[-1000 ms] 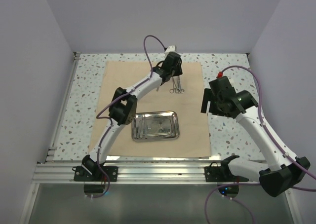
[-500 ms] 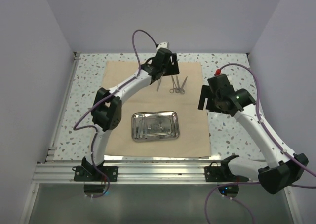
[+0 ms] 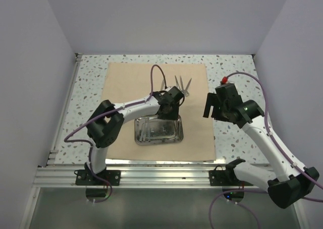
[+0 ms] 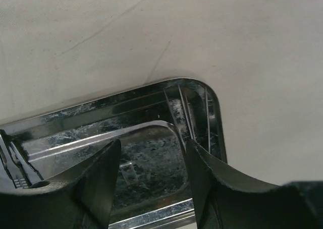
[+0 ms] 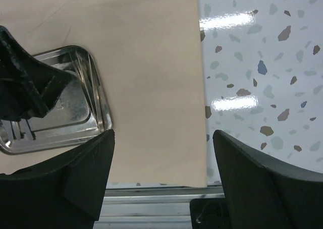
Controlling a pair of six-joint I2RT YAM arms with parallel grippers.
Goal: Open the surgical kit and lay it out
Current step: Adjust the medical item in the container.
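**Left hand open over tray corner, right hand open at cloth edge**

One tan cloth lies spread flat on the speckled tabletop. One shiny steel tray sits on the near half of the cloth, roughly centred left to right.

Three slim metal tools lie on the cloth just beyond the tray's far edge, near each other but apart: left tool, middle tool, right tool. The middle and right ones show finger rings at their near ends. More metal is inside the tray; one ridged tool in the tray shows at the left of the left wrist view. I cannot tell how many are in there because of reflections.

Two arms.

The left hand hangs over the tray's far right corner. In its wrist view the left hand is released. The fingers are spread, with nothing between them but the tray floor and rim below.

The right hand hovers to the right of the tray, above the right edge of the cloth. In its own view the right hand is spread wide and grasping nothing. The cloth, the tray rim and the tabletop show beneath it.
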